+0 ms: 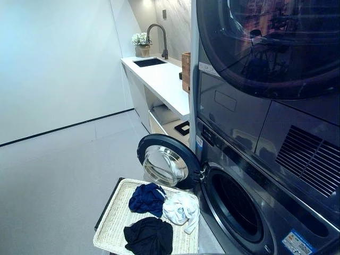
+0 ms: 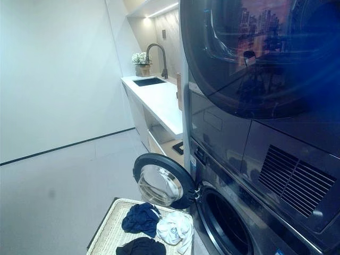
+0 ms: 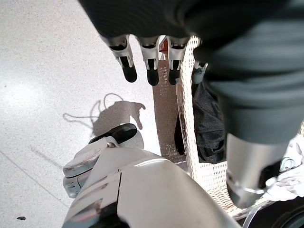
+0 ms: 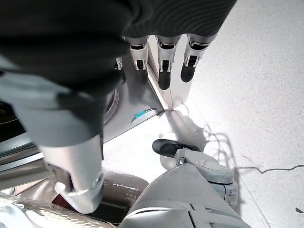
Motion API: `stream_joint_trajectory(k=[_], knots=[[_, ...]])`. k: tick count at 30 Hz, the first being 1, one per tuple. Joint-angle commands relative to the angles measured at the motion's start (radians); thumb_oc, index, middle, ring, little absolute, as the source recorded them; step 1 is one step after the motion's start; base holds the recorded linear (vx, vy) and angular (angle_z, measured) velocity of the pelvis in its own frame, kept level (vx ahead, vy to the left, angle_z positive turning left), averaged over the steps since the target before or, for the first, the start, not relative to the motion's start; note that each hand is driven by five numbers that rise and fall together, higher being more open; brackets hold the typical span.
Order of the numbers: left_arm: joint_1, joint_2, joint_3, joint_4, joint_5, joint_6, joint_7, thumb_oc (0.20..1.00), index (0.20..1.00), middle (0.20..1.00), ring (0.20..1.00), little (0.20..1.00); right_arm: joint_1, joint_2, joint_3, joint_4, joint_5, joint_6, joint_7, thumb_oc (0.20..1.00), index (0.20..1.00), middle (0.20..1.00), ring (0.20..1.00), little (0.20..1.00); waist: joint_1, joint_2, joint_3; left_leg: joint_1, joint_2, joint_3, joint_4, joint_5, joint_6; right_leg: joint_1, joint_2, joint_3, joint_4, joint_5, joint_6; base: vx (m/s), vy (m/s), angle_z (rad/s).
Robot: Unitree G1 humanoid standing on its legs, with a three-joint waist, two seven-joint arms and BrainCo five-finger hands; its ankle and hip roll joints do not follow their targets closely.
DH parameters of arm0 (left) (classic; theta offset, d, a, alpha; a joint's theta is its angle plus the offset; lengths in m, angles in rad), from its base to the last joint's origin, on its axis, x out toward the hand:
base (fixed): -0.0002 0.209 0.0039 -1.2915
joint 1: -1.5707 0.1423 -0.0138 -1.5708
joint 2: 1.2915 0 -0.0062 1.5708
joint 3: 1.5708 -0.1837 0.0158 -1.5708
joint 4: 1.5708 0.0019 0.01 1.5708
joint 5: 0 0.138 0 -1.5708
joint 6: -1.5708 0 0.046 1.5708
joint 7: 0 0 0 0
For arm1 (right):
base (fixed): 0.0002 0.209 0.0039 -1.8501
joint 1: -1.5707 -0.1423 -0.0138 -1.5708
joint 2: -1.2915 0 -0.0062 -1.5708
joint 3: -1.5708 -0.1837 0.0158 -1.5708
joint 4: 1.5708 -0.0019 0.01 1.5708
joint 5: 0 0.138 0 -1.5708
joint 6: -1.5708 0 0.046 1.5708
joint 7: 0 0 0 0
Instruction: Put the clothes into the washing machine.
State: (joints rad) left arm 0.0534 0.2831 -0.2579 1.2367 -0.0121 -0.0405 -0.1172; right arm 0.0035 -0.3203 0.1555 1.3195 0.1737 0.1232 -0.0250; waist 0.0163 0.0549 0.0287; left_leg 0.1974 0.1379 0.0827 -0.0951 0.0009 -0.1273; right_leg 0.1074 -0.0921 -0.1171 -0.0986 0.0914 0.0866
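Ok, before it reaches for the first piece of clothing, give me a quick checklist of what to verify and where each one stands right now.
1. Washer door open: ok, it is swung wide to the left of the drum opening.
2. Drum free of laundry: cannot tell, the inside is dark.
3. Clothes to load: ok, a navy garment, a white garment and a black garment lie in the wicker tray.
4. Left hand free: ok, fingers relaxed, holding nothing.
5. Right hand free: ok, fingers relaxed, holding nothing.
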Motion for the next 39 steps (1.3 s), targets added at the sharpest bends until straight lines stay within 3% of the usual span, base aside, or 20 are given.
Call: stream_joint_trajectory(k=[1, 3, 7, 28, 33, 39], knots=[[-0.112, 0.010, -0.020, 0.036, 0.028, -0.007, 0.001, 1.000, 1.000, 1.000, 1.000, 1.000, -0.098, 0.017, 0.010, 0.069, 0.015, -0.002, -0.012, 1.000, 1.000, 1.000, 1.000, 1.000, 0.018, -0.044, 0.056, 0.018, -0.078, 0.025, 0.008, -0.051, 0.058, 0.050, -0.017, 0.018, 0.011, -0.067, 0.037, 0.00, 0.000, 0.00], [-0.112, 0.009, -0.016, 0.034, 0.008, -0.020, 0.004, 1.000, 1.000, 1.000, 1.000, 1.000, -0.097, 0.017, 0.006, 0.069, 0.012, -0.001, -0.011, 1.000, 1.000, 1.000, 1.000, 1.000, 0.018, -0.044, 0.056, 0.016, -0.077, 0.026, 0.008, -0.051, 0.059, 0.048, -0.016, 0.019, 0.011, -0.066, 0.037, 0.00, 0.000, 0.00], [-0.110, 0.009, 0.000, 0.042, 0.005, 0.033, 0.025, 1.000, 1.000, 1.000, 1.000, 1.000, -0.096, 0.016, 0.003, 0.078, 0.013, -0.004, -0.009, 1.000, 1.000, 1.000, 1.000, 1.000, 0.020, -0.044, 0.060, 0.015, -0.078, 0.025, 0.008, -0.052, 0.060, 0.048, -0.017, 0.015, 0.011, -0.066, 0.038, 0.00, 0.000, 0.00], [-0.110, 0.007, 0.005, 0.045, -0.009, 0.028, 0.015, 1.000, 1.000, 1.000, 1.000, 1.000, -0.091, 0.013, -0.001, 0.067, 0.006, -0.001, -0.010, 1.000, 1.000, 1.000, 1.000, 1.000, 0.023, -0.053, 0.075, 0.007, -0.075, 0.027, 0.008, -0.047, 0.059, 0.040, -0.016, 0.016, 0.011, -0.063, 0.040, 0.00, 0.000, 0.00], [-0.108, 0.010, 0.008, 0.044, -0.021, -0.003, 0.012, 1.000, 1.000, 1.000, 1.000, 1.000, -0.094, 0.008, -0.002, 0.064, 0.003, -0.005, -0.007, 1.000, 1.000, 1.000, 1.000, 1.000, 0.026, -0.055, 0.083, 0.007, -0.074, 0.026, 0.008, -0.046, 0.059, 0.039, -0.016, 0.017, 0.011, -0.061, 0.040, 0.04, -0.002, 0.01], [-0.134, 0.029, 0.013, -0.004, -0.094, -0.061, 0.055, 1.000, 1.000, 1.000, 1.000, 1.000, -0.110, -0.011, 0.014, -0.006, 0.012, -0.082, 0.005, 1.000, 1.000, 1.000, 1.000, 1.000, 0.028, -0.052, 0.108, -0.013, -0.072, 0.016, 0.008, -0.041, 0.060, 0.021, -0.020, 0.013, 0.012, -0.055, 0.042, 0.03, -0.005, 0.00]])
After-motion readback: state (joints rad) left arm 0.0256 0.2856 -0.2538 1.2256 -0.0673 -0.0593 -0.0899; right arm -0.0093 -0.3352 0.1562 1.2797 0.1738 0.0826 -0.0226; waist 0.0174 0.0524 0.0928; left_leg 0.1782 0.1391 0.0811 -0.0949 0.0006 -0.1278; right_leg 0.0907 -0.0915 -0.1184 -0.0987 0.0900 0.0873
